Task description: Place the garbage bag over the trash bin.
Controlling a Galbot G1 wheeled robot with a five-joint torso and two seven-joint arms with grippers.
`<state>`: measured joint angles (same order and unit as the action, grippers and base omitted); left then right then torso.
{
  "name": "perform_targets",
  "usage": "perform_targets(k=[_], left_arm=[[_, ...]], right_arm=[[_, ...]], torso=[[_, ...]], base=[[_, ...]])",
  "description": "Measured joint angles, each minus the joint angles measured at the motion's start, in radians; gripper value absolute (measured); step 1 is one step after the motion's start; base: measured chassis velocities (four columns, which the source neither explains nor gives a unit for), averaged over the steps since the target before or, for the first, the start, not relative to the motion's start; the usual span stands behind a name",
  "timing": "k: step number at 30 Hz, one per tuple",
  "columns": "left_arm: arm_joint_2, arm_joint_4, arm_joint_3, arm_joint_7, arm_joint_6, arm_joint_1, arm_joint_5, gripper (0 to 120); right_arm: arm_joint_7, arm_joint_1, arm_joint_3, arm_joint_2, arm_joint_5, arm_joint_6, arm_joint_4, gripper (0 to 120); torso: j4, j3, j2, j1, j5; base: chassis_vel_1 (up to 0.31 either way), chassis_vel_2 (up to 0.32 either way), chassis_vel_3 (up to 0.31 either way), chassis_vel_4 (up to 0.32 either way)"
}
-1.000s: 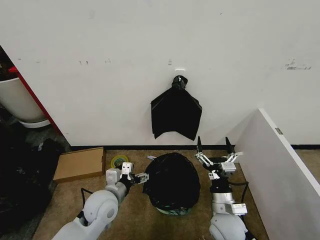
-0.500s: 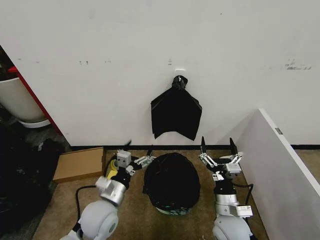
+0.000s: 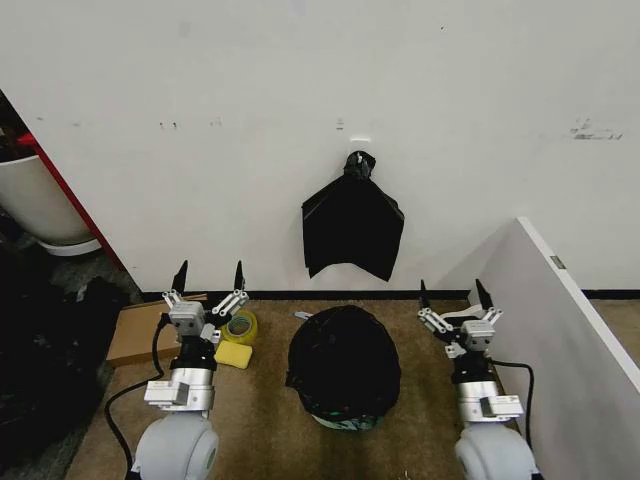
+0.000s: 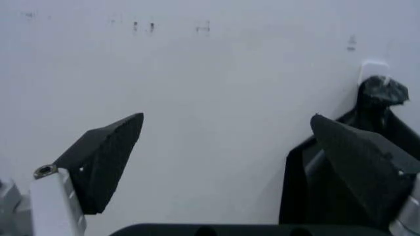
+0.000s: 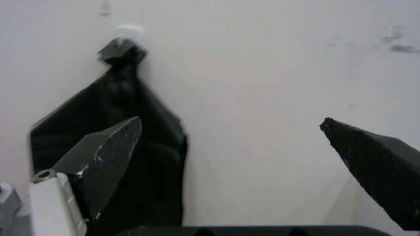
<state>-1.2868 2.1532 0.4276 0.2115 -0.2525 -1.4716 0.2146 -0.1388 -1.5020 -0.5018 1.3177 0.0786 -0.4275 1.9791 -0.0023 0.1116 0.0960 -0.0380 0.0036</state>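
1. I read this as a bare test or storage corner of a lab: a scuffed white wall [image 3: 200,100] with a black skirting strip [image 3: 280,295].
2. Brown carpet floor [image 3: 270,430], with a flat cardboard box [image 3: 150,325] and a tape roll [image 3: 240,325] beside the wall.
3. A white partition panel [image 3: 560,340] closes the floor's right edge.

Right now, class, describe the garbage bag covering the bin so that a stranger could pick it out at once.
Start at the white wall and drop to the brown floor at its foot. Midway between the two raised grippers sits the garbage bag, a glossy, crinkly black dome. Unlike the flat black bunch hanging on the wall above, it stands on the floor, rounded and bulging.
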Motion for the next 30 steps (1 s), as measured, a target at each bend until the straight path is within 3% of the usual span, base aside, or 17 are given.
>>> perform_targets(k=[9,30], left_arm=[[0.059,-0.053,-0.019,-0.023,-0.074,0.014,0.061,100],[0.049,-0.086,-0.040,0.003,-0.072,0.032,0.078,100]], right_arm=[[0.045,-0.016,-0.059,0.091,0.005,-0.033,0.004,100],[0.087,0.011,-0.051,0.058,0.011,-0.097,-0.019,100]], torso=[[0.0000,0.000,0.000,0.000,0.0000],[0.0001,0.000,0.000,0.000,0.0000]], base=[[0.000,0.000,0.000,0.000],[0.000,0.000,0.000,0.000]])
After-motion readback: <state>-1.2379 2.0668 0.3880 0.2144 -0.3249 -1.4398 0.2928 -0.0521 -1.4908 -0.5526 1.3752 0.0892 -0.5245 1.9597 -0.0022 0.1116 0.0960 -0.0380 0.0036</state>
